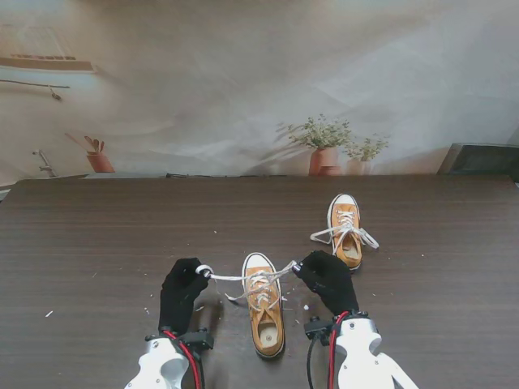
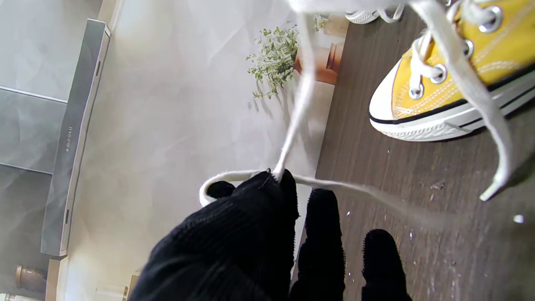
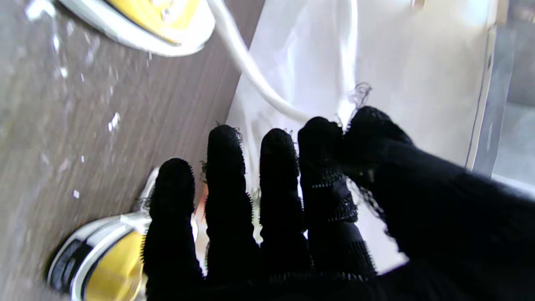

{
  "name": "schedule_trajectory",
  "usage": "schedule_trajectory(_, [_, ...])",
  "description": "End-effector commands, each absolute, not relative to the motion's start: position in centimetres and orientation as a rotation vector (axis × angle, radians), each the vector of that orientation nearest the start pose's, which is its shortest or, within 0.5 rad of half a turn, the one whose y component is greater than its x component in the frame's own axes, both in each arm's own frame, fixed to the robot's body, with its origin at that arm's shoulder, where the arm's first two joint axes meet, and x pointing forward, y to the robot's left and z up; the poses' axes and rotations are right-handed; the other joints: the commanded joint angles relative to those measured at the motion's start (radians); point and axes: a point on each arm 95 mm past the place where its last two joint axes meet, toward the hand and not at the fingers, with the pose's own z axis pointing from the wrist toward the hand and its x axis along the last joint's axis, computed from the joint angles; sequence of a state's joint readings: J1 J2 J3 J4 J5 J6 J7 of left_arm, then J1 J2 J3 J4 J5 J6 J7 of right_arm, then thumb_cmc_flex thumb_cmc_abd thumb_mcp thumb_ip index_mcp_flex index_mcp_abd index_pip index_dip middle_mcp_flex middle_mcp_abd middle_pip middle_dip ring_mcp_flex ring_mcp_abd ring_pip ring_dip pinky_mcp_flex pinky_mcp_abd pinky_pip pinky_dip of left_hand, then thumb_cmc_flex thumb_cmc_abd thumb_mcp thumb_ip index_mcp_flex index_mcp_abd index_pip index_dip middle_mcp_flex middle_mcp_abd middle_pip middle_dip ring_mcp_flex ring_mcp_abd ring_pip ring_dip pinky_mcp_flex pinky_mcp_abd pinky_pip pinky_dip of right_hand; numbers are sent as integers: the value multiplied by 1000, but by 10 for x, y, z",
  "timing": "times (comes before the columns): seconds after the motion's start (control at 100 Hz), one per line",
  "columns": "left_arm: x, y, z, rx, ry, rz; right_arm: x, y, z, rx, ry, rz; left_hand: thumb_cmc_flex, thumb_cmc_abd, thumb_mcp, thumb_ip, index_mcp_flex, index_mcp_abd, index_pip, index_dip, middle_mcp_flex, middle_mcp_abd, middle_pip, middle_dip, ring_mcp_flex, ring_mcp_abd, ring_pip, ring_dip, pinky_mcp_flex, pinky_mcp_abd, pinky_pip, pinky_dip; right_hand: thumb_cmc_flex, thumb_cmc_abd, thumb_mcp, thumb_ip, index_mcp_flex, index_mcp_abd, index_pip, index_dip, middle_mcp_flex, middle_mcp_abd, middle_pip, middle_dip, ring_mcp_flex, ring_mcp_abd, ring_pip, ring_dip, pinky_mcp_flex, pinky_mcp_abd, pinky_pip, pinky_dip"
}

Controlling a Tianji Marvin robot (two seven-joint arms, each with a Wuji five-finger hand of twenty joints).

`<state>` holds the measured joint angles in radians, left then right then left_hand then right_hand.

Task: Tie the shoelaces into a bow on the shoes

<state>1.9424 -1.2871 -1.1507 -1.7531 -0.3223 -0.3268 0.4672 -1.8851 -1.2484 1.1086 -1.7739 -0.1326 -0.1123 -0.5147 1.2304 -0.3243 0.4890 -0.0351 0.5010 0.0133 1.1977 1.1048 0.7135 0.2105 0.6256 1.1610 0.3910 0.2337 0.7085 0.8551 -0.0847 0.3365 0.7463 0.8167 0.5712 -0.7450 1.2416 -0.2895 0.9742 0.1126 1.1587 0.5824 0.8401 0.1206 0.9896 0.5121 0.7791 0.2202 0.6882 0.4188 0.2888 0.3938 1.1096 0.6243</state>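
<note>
The left hand [image 1: 182, 290] and the right hand [image 1: 328, 278], both in black gloves, sit nearest to me on the dark wood worktop [image 1: 97, 243], one on each side of the near shoe [image 1: 263, 304]. This yellow shoe with its white toe cap points away from me. Each hand pinches its white shoelace [image 1: 243, 277], and the lace runs from the eyelets out to both sides in a nearly straight line. In the left wrist view the lace forms a small loop [image 2: 217, 179] at the pinching fingertips [image 2: 284, 184], and a loose end hangs beside the shoe. The right wrist view shows thumb and forefinger closed on the lace. The second shoe [image 1: 346, 228] stands farther from me and to the right, well apart, its laces tied in a bow
</note>
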Motion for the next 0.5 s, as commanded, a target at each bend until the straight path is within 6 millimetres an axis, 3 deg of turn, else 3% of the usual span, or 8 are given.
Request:
schedule_trajectory(0.0, [275, -53, -372, -2340, -308, -2235, 291, 67, -353, -2302, -378, -2370, 61, 36, 7, 26, -20, -140, 13, 0, 24, -30, 51, 18, 19, -13, 23, 23, -6, -71, 24, 9, -32, -88, 86, 13, 61, 0, 35, -35, 51, 1, 14, -15, 44, -11, 21, -19, 31, 8, 35, -9])
schedule_trajectory(0.24, [277, -47, -374, -2325, -299, -2236, 287, 50, -350, -2320, -344, -2466, 61, 36, 1, 28, -21, -141, 13, -8, 23, -31, 48, 14, 19, -13, 25, 20, -6, -71, 34, 7, -33, -116, 112, 24, 92, -4, 21, -47, 89, 6, 7, -16, 77, -9, 31, -21, 51, 14, 58, -23])
schedule_trajectory(0.34, [276, -48, -376, -2333, -296, -2231, 285, 48, -351, -2313, -397, -2456, 61, 37, -4, 28, -20, -139, 8, -15, 23, -31, 45, 11, 19, -14, 26, 19, -5, -71, 36, 5, -39, -53, 41, -1, 58, -62, -22, -47, 79, 8, -3, -8, 65, -1, 21, -26, 32, 20, 51, -39])
schedule_trajectory(0.41, [275, -48, -379, -2343, -294, -2227, 284, 47, -354, -2300, -477, -2440, 61, 38, -9, 28, -20, -139, 4, -22, 23, -31, 40, 7, 18, -13, 26, 18, -4, -72, 40, 5, -37, 0, -21, -20, 27, -139, -74, -87, 77, 6, -24, -8, 67, 3, 15, -25, 23, 20, 45, -43])
schedule_trajectory(0.49, [273, -48, -383, -2349, -300, -2221, 284, 47, -358, -2269, -587, -2463, 61, 39, -14, 29, -17, -140, 2, -29, 23, -32, 37, 5, 18, -15, 27, 16, -5, -72, 44, 4, -11, 0, -39, -13, -24, -203, -132, -151, 79, 9, -49, -13, 70, 9, 7, -23, 21, 25, 42, -44])
